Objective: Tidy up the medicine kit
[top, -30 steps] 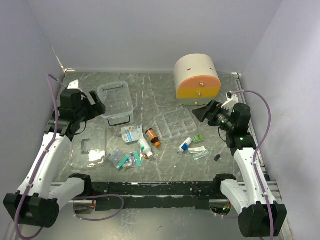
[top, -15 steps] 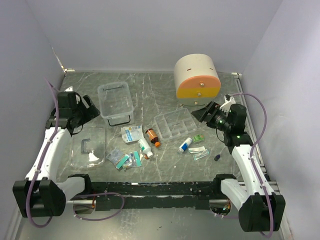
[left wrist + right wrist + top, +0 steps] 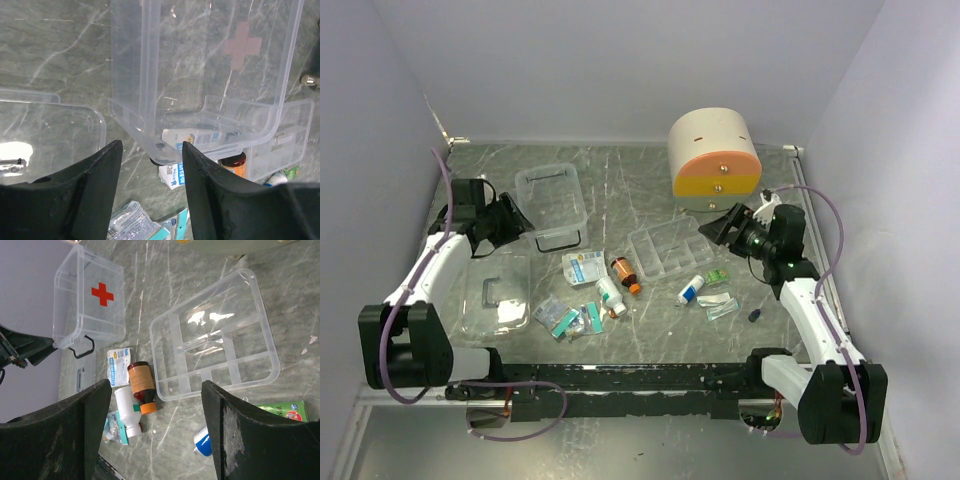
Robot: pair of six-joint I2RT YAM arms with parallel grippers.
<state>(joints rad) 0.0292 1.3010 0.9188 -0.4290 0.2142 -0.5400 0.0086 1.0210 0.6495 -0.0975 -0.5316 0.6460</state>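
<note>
The medicine kit's clear box (image 3: 552, 203) stands open at the back left, with a red cross (image 3: 242, 45) on its wall and a black handle (image 3: 83, 347). Its clear lid (image 3: 500, 295) lies flat nearer me. The divided tray (image 3: 670, 250) sits mid-table, empty. My left gripper (image 3: 510, 222) is open at the box's near left corner, which shows just ahead of the fingertips (image 3: 116, 150). My right gripper (image 3: 720, 225) hangs open above the tray's right side, holding nothing. Left of the tray lie a brown bottle (image 3: 141, 385), a white bottle (image 3: 127, 412) and a white packet (image 3: 118, 366).
A beige cabinet (image 3: 713, 160) with an orange and yellow front stands at the back right. Foil sachets (image 3: 565, 318), a blue-and-white tube (image 3: 690, 290), a green box (image 3: 718, 277), a flat packet (image 3: 720, 306) and a small dark piece (image 3: 754, 315) lie scattered near the front.
The left arm has moved forward while its gripper stayed by the box corner, its jaws narrower. The right gripper has edged left toward the tray.
</note>
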